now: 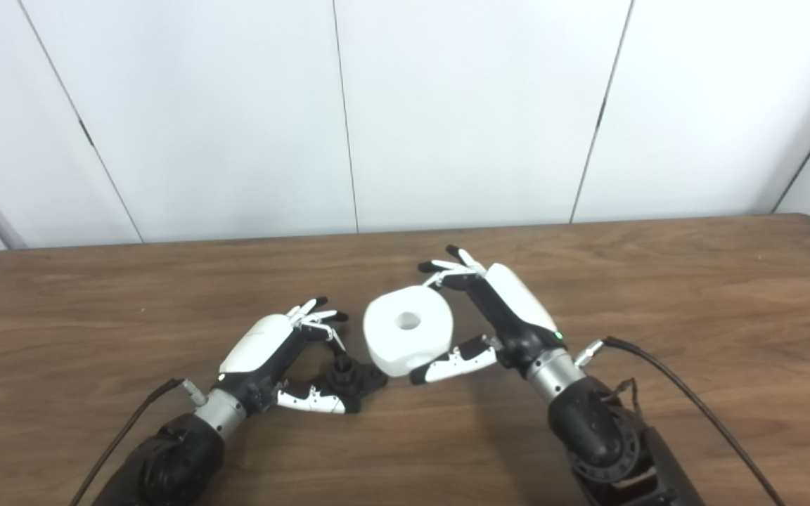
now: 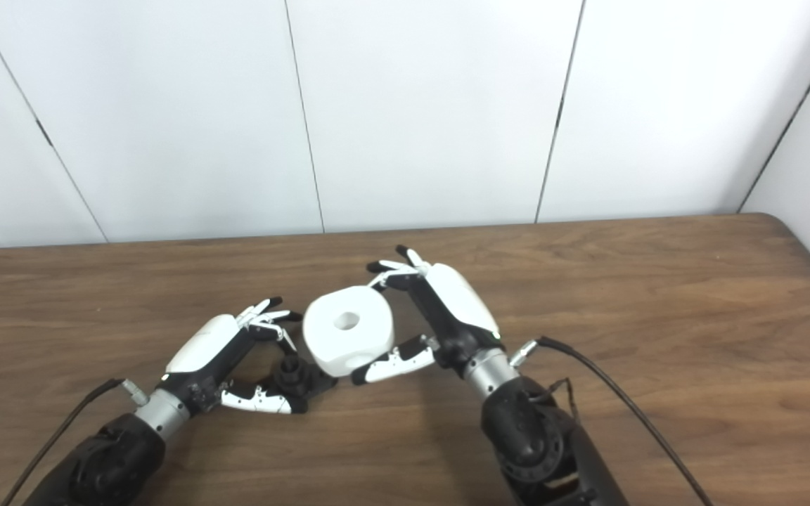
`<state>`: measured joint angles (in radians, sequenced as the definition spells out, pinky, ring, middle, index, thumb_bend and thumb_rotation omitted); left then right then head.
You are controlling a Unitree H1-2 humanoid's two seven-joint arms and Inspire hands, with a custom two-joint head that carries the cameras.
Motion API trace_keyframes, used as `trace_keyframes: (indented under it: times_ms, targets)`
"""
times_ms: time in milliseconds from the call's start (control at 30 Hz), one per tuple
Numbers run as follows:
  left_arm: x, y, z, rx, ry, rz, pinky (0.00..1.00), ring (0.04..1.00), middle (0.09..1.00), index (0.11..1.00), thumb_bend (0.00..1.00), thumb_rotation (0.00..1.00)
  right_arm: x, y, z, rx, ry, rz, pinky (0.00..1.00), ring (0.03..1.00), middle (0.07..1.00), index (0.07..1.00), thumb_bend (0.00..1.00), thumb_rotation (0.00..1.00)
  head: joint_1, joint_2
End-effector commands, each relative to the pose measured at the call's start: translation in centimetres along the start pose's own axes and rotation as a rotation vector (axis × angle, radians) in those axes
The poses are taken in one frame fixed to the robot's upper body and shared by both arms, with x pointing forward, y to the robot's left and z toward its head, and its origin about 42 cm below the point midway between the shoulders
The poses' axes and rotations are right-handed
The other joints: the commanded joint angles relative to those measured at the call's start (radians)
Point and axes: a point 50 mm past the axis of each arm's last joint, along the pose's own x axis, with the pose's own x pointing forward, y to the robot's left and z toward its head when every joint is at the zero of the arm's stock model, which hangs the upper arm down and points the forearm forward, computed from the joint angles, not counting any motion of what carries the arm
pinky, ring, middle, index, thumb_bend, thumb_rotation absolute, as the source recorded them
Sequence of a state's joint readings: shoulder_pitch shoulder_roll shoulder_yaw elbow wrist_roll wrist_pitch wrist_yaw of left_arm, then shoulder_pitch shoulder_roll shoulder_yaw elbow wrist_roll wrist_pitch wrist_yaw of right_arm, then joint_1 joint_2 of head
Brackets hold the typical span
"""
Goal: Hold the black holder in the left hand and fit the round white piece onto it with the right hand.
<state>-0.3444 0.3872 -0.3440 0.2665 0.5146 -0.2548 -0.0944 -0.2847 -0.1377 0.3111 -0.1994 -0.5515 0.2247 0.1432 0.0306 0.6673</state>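
White wall panels with dark seams at the back, brown wood table (image 1: 658,295) filling the near half.

Left hand (image 1: 264,348) is low over the table, left of centre. Black holder (image 1: 350,377) sits at its fingertips: thumb runs along the holder's near-left side, the other fingers curl over above it on the far side. Looks like a loose pinch, but contact on the finger side isn't clear, and I can't tell whether the holder rests on the table or is lifted. Its stub post points up.

Right hand (image 1: 500,313) is right of centre, grasping the round white piece (image 1: 408,329): fingers hooked over the far top edge, thumb under the near lower edge. Piece is tilted, centre hole facing up and toward the camera.

Relative position: white piece is just right of and slightly farther than the holder, its lower-left edge close beside the post and above the holder's base. Hole not over the post; piece not seated.

Cables trail from both wrists toward the near edge.
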Motion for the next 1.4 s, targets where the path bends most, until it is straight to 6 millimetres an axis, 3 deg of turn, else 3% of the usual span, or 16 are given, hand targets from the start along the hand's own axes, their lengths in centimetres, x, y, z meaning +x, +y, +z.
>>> trace_keyframes:
  times_ms: [0,767,1367]
  targets:
    - [-0.3,-2.1,0.1,0.02,0.018,-0.108,1.0,1.0,0.881,0.483,0.52,0.05,0.7,-0.5,1.5,0.012,-0.074,-0.035,1.0,1.0,0.859,0.486,0.51,0.15,0.001,0.0]
    - [-0.3,-3.0,1.0,0.013,0.015,-0.116,1.0,1.0,0.88,0.483,0.52,0.05,1.7,2.3,1.1,0.097,-0.035,-0.002,1.0,1.0,0.865,0.486,0.51,0.16,0.039,0.002]
    - [-0.3,-3.4,1.2,-0.002,0.017,-0.119,1.0,1.0,0.881,0.483,0.52,0.05,3.3,3.3,1.0,0.119,-0.041,-0.006,1.0,1.0,0.856,0.487,0.51,0.16,0.048,-0.01]
